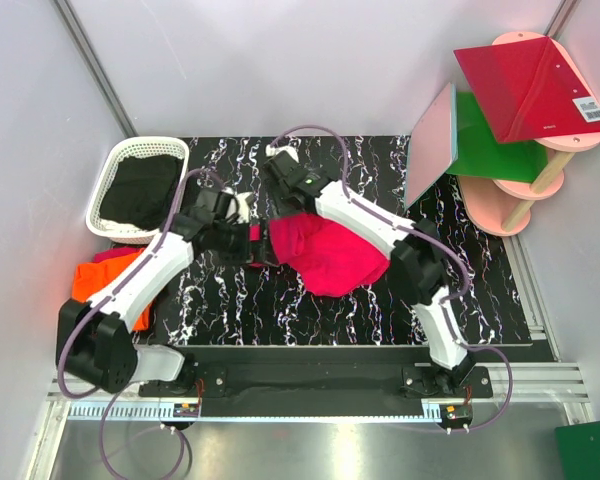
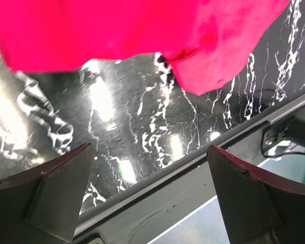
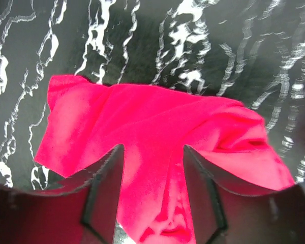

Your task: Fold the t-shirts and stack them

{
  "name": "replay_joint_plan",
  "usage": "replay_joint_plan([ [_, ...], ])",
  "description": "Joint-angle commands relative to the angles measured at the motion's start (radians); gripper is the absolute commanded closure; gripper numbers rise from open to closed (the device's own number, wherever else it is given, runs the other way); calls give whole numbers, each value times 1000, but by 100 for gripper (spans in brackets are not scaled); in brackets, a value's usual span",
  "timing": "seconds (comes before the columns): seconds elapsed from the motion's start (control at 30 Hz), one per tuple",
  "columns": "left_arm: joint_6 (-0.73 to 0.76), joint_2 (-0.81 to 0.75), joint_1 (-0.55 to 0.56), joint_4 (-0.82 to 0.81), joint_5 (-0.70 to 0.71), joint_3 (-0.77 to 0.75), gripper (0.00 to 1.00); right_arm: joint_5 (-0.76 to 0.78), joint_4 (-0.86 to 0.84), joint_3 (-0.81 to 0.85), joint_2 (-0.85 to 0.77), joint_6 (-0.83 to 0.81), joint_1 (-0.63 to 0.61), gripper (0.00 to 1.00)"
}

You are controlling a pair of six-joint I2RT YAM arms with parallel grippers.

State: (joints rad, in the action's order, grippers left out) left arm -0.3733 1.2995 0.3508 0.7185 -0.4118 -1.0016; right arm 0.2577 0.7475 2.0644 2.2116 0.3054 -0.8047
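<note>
The hot pink t-shirt (image 1: 330, 255) lies crumpled in the middle of the black marbled table. It also shows in the left wrist view (image 2: 142, 30) and the right wrist view (image 3: 157, 122). My right gripper (image 1: 280, 212) is at the shirt's far left edge. In the right wrist view it (image 3: 152, 148) is open, with pink cloth between the fingers. My left gripper (image 1: 258, 245) is at the shirt's left side. In the left wrist view it (image 2: 148, 150) is open and empty over bare table. The orange t-shirt (image 1: 100, 280) lies folded flat at the table's left edge, partly under the left arm.
A white basket (image 1: 180, 150) holding black cloth stands at the back left. A pink stand at the right carries stiff red (image 1: 525, 85) and green (image 1: 490, 145) panels, and a tilted panel (image 1: 432, 140) leans beside it. The table's near rail (image 2: 193, 173) runs along its front edge.
</note>
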Motion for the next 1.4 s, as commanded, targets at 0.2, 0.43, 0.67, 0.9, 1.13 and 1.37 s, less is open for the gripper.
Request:
replay_joint_plan([
  [0.2, 82, 407, 272, -31, 315, -310, 1, 267, -54, -355, -488, 12, -1, 31],
  [0.43, 116, 616, 367, 65, 451, -529, 1, 354, -53, -599, -707, 84, 4, 22],
  [0.67, 73, 731, 375, 142, 638, -631, 100, 354, -37, -698, -799, 135, 6, 22],
  [0.9, 66, 646, 350, 206, 809, -644, 100, 341, -33, -708, -774, 146, 7, 22],
  [1.13, 59, 613, 280, 262, 953, -758, 100, 296, -33, -705, -737, 141, 7, 22],
  [1.37, 100, 644, 240, 266, 1125, -969, 100, 273, -28, -737, -736, 141, 6, 22],
])
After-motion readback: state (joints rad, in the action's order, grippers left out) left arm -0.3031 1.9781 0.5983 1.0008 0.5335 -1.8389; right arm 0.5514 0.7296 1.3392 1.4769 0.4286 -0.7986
